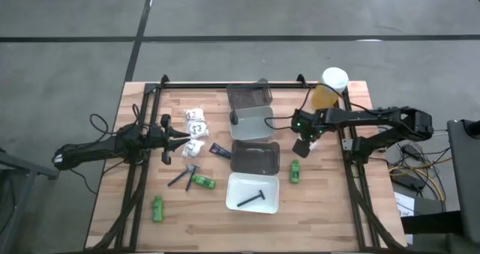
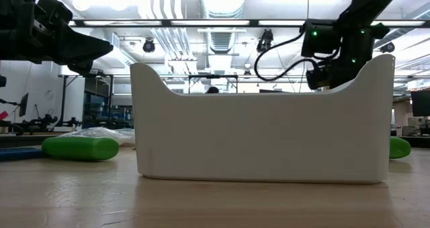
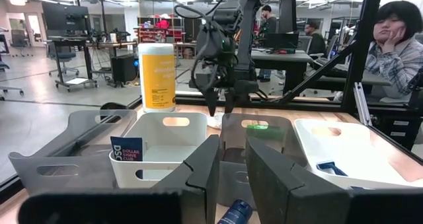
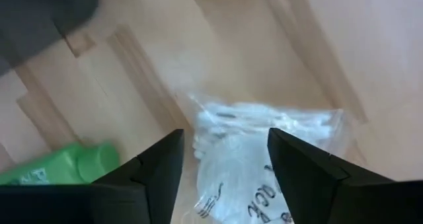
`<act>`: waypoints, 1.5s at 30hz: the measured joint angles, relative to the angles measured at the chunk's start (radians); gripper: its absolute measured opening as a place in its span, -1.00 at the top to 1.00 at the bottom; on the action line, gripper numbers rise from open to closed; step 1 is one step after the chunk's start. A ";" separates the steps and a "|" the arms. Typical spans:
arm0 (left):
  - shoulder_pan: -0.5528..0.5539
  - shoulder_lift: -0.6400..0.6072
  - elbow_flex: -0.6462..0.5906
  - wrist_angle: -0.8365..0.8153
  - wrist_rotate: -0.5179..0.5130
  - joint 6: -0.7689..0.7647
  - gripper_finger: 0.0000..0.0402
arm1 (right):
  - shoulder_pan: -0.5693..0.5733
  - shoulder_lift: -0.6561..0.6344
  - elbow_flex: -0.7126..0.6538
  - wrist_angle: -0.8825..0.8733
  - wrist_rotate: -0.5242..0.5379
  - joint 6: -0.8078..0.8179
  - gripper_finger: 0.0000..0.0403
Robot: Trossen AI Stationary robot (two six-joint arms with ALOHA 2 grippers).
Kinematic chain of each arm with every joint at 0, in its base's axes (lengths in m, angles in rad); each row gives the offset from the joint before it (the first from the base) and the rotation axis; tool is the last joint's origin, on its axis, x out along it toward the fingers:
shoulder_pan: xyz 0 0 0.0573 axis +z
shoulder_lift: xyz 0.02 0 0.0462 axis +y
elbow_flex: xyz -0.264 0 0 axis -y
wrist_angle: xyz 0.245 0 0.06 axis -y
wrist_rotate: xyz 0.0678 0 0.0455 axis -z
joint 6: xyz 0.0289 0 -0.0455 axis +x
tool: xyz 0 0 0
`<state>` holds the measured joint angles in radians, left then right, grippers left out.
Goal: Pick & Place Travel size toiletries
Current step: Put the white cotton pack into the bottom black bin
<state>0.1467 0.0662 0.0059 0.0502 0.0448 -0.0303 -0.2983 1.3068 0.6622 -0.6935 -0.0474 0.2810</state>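
White packet [image 4: 264,151] flat, between open fingers [image 4: 158,164]

I see four trays lined up down the middle of the wooden table [image 1: 135,216]: a dark grey tray [image 1: 250,97] farthest, a light grey tray [image 1: 253,124], another dark tray [image 1: 255,157], then a white tray [image 1: 232,196] nearest. A yellow white-capped container [image 1: 331,89] stands at the far right corner. A seated person [image 3: 395,49] leans on one hand beyond the table.
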 joint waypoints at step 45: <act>0.000 0.000 0.000 -0.002 0.000 0.000 0.61 | 0.078 -0.428 -0.063 -0.010 0.115 0.142 0.94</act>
<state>0.1470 0.0658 0.0059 0.0481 0.0448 -0.0299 -0.2199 0.8786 0.5991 -0.7038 0.0681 0.4233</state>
